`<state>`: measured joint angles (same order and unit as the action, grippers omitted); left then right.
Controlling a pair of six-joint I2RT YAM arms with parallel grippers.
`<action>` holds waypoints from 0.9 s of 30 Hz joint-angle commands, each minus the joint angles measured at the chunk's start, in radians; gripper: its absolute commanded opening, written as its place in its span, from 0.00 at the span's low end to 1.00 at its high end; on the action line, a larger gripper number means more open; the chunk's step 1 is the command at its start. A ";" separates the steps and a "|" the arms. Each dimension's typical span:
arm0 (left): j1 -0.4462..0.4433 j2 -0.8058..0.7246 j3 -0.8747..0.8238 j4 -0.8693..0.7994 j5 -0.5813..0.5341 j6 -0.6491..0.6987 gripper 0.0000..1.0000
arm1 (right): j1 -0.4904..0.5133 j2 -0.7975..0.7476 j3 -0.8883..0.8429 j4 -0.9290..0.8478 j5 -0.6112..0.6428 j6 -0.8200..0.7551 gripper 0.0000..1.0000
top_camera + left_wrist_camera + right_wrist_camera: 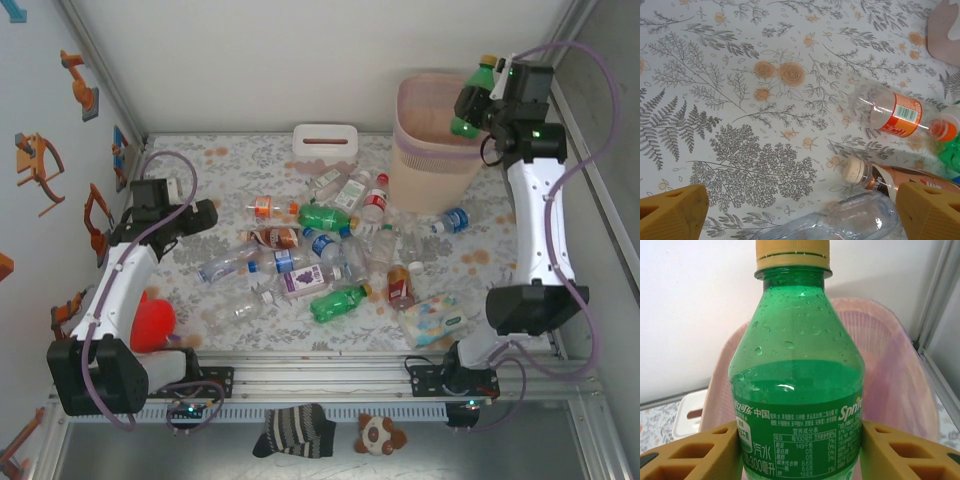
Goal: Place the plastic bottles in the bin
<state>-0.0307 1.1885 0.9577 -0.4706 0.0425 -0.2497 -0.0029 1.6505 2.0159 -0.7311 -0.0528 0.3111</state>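
My right gripper [478, 103] [797, 450] is shut on a green Sprite bottle [474, 92] [797, 390] with a yellow cap, held upright above the right rim of the pale pink bin [435, 140] [900, 370]. Several plastic bottles lie scattered mid-table, among them a green one [322, 217], another green one [338, 302] and a purple-labelled one [305, 282]. My left gripper [205, 213] [800, 217] hangs open over the cloth. A clear bottle [840, 220] lies well below its fingers, off to the right. A brown bottle with a cream cap [890, 180] and an orange-labelled clear bottle [890, 112] lie beyond.
A white tissue box [325, 140] stands at the back, left of the bin. A soft pack of wipes [437, 322] lies front right and a red object [152, 325] front left. Walls close in the back and both sides.
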 commanded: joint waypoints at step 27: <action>-0.005 -0.086 -0.041 0.023 -0.045 0.033 0.96 | 0.067 0.625 0.434 -0.072 -0.073 -0.077 0.57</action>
<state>-0.0322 1.1194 0.9268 -0.4423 0.0071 -0.2459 0.0540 2.2471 2.4054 -0.7547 -0.1089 0.2581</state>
